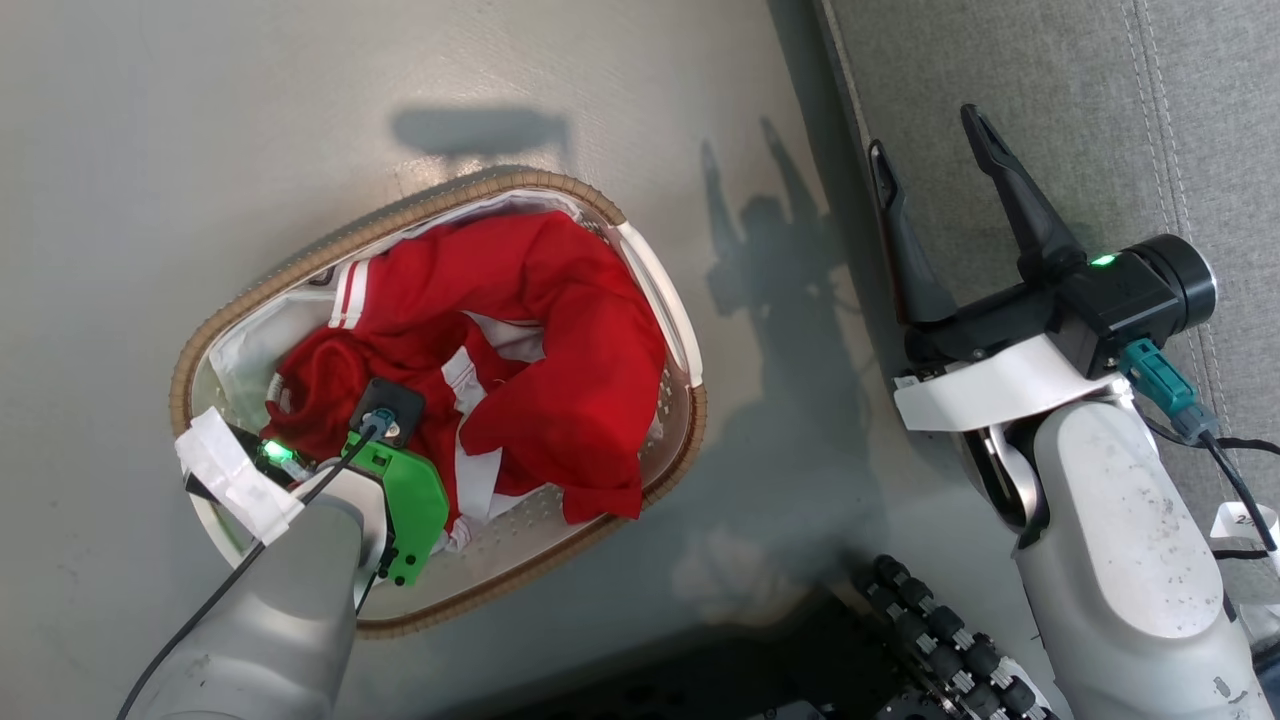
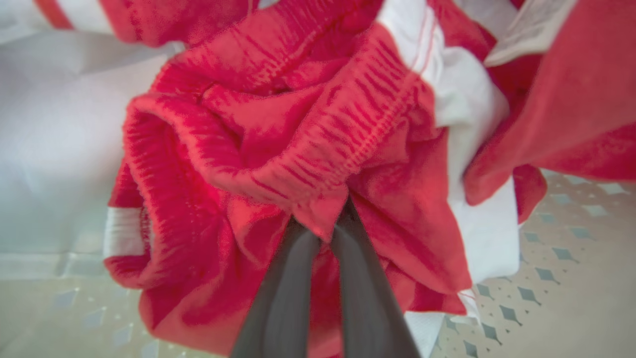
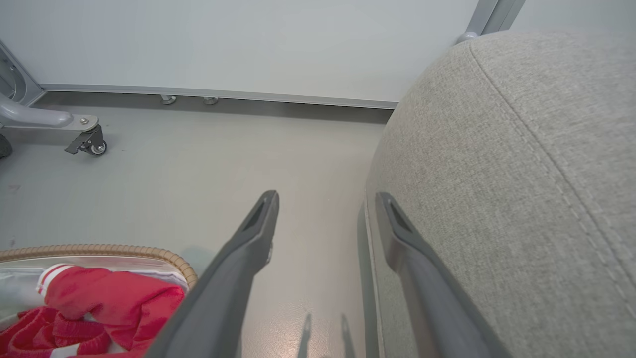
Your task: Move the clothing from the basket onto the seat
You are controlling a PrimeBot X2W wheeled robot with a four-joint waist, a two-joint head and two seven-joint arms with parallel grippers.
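**Left gripper pinches red clothing inside the basket; right gripper spread by the seat**

In the left wrist view, the left gripper point(image 2: 325, 223) rises from the bottom centre. Its two dark fingers point(image 2: 283, 298) are pressed together on a ribbed fold of the clothing point(image 2: 238, 149). The red fabric bunches directly over the fingertips and spreads across the centre and upper frame, with white trim at the right. A smooth white liner point(image 2: 49, 149) lies at the left, and the perforated floor of the basket point(image 2: 571, 278) shows at the lower right.

In the head view, the left wrist dips into the lower left end of the basket point(image 1: 520, 180). The clothing point(image 1: 560, 330) is heaped inside, running from the wrist towards the upper right of the oval. The basket stands on the grey floor point(image 1: 200, 120) at centre left.

The right gripper point(image 1: 925, 132), at the upper right, has its fingers spread wide and holds nothing. It hangs over the left edge of the seat point(image 1: 1050, 100), well apart from the clothing. In the right wrist view, the right gripper point(image 3: 326, 198) points along the gap between floor and seat point(image 3: 497, 174). The basket rim point(image 3: 99, 247) and the clothing point(image 3: 109, 298) sit at the lower left.
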